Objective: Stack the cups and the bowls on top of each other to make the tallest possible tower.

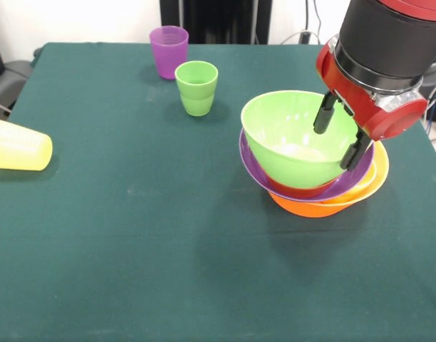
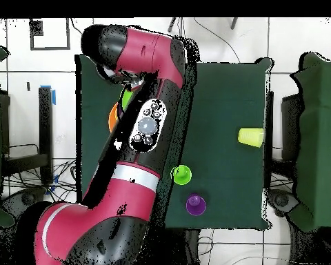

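- A dark green cloth is covering the counter (image 1: 132, 235), with a white wall and black equipment standing behind it at 12 o'clock in the front view.
- The pincer (image 1: 341, 132) is hanging released, its two black fingers (image 1: 324, 114) spread apart, straddling the rim of the lime green bowl (image 1: 293, 139) at that bowl's 3 o'clock side; one finger is sitting inside the bowl, the other outside, and I cannot tell whether either is touching.
- The tower (image 1: 314, 171) is sitting at the counter's 3 o'clock side: the lime green bowl is resting in a small red bowl (image 1: 300, 191), inside the purple bowl (image 1: 250, 160), inside the yellow-orange bowl (image 1: 325, 206).
- A lime green cup (image 1: 196, 87) and a purple cup (image 1: 169, 50) are standing upright near 12 o'clock, just beside each other.
- A pale yellow cup (image 1: 18, 145) is lying on its side at 9 o'clock.
- In the overhead view, the arm (image 2: 151, 117) is hiding nearly all of the tower, while the three cups are showing clearly there.
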Robot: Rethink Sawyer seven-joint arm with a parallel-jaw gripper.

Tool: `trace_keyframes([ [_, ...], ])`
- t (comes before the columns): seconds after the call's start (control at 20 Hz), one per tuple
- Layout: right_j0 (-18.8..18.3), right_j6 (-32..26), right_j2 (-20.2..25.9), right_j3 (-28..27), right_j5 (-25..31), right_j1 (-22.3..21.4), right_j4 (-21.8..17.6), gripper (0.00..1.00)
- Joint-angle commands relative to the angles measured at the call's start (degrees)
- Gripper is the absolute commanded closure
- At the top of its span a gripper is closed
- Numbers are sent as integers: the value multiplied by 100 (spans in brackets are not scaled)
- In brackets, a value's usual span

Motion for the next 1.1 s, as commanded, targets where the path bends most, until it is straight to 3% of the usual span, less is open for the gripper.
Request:
trace_keyframes([
  [0.05, 62, 1441, 276, 367, 225, -44, -13, 0],
  [0.35, 131, 1216, 256, 674, 512, -496, -52, 0],
  [0.7, 140, 982, 309, 850, 156, -991, -39, 0],
  [0.9, 53, 781, 294, 725, 459, -1193, -91, 0],
  [1.1, 24, 486, 261, 931, 567, -1471, -255, 0],
])
